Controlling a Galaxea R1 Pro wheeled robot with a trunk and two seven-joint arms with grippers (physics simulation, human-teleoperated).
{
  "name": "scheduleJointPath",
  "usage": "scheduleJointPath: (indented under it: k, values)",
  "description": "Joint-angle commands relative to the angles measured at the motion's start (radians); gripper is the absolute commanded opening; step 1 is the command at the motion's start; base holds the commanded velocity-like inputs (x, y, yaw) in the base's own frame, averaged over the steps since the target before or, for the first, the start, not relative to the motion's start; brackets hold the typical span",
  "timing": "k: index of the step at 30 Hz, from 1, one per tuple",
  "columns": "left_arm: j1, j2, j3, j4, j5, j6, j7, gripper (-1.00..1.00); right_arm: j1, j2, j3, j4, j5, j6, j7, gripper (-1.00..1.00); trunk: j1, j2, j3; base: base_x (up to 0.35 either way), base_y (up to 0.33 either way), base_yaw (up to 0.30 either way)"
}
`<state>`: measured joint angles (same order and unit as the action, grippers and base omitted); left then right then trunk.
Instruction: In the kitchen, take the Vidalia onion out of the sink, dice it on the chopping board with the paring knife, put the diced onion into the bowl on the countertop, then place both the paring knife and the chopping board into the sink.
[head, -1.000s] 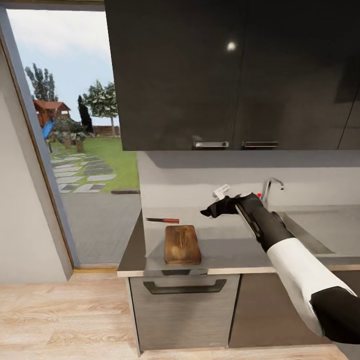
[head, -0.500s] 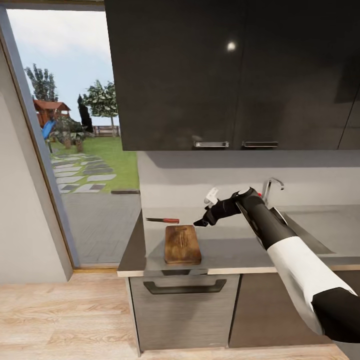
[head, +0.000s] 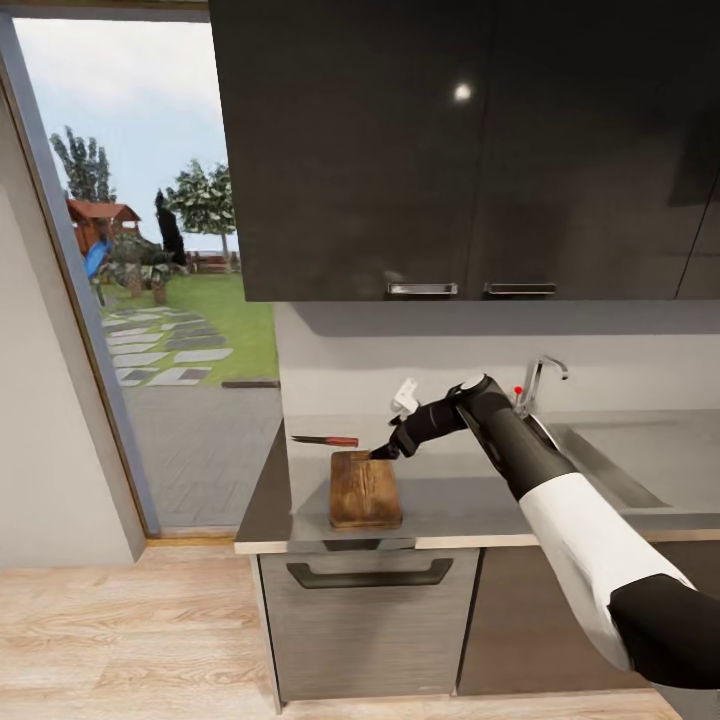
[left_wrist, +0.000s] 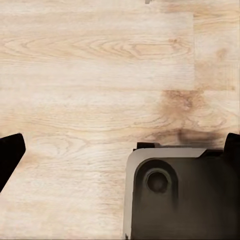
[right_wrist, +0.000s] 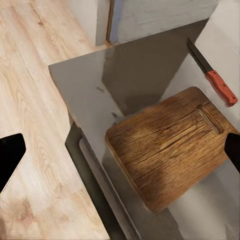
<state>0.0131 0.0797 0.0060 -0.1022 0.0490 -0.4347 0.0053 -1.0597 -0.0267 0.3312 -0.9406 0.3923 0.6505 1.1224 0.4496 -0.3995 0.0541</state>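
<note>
A home kitchen: grey worktop with sink and tap, dark wall cupboards, garden beyond the doorway.

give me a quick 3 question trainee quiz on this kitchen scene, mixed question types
1. True or false: the paring knife lies on the chopping board.
2. Which gripper hangs over the board's far edge? A) left B) right
3. Fill in: the knife's handle is ___.

Key: 1 false, it lies on the countertop just beyond the board. 2 B. 3 red.
</note>
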Motion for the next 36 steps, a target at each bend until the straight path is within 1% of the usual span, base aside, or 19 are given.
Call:
scheduleJointPath:
  k: [1,6,14,15,17,18,21,22,28,30,36]
  values:
    - [0.001,0.002,-0.001,0.013,0.005,-0.001,0.000,1.00,0.000,0.003,0.001,-0.001,0.005,0.006,0.017,1.00,0.000,0.000,0.000,0.000,0.000,0.000]
    - [0.001,0.004,-0.001,0.050,0.005,-0.001,0.001,1.00,0.000,0.009,0.003,-0.001,0.006,0.005,0.037,1.00,0.000,0.000,0.000,0.000,0.000,0.000]
    - [0.001,0.006,0.000,0.076,0.005,-0.001,0.001,1.00,0.000,0.011,0.009,0.000,0.005,0.003,0.043,1.00,0.000,0.000,0.000,0.000,0.000,0.000]
    - [0.001,0.006,0.000,0.079,0.005,-0.001,0.001,1.00,0.000,0.011,0.018,0.000,0.005,0.003,0.048,1.00,0.000,0.000,0.000,0.000,0.000,0.000]
    - [0.001,0.006,-0.001,0.081,0.005,-0.001,0.001,1.00,0.000,0.010,0.051,0.001,0.005,0.001,0.069,1.00,0.000,0.000,0.000,0.000,0.000,0.000]
    - [0.001,0.007,-0.001,0.081,0.005,-0.001,0.001,1.00,0.000,0.010,0.061,0.001,0.005,0.001,0.078,1.00,0.000,0.000,0.000,0.000,0.000,0.000]
    - [0.001,0.008,-0.001,0.083,0.005,-0.001,0.001,1.00,0.000,0.006,0.110,0.002,0.005,-0.013,0.141,1.00,0.000,0.000,0.000,0.000,0.000,0.000]
    - [0.001,0.008,-0.001,0.084,0.005,-0.001,0.001,1.00,0.000,0.005,0.114,0.002,0.005,-0.014,0.147,1.00,0.000,0.000,0.000,0.000,0.000,0.000]
    - [0.001,0.008,-0.001,0.105,0.005,-0.001,0.001,1.00,0.000,0.004,0.121,0.003,0.005,-0.017,0.157,1.00,0.000,0.000,0.000,0.074,0.000,0.000]
    - [0.001,0.008,-0.001,0.123,0.005,-0.001,0.001,1.00,0.000,0.003,0.121,0.007,0.005,-0.017,0.158,1.00,0.000,0.000,0.000,0.227,0.000,0.000]
    - [0.001,0.007,-0.002,0.142,0.006,-0.001,0.001,1.00,0.000,0.000,0.121,0.010,0.005,-0.020,0.158,1.00,0.000,0.000,0.000,0.281,0.000,0.000]
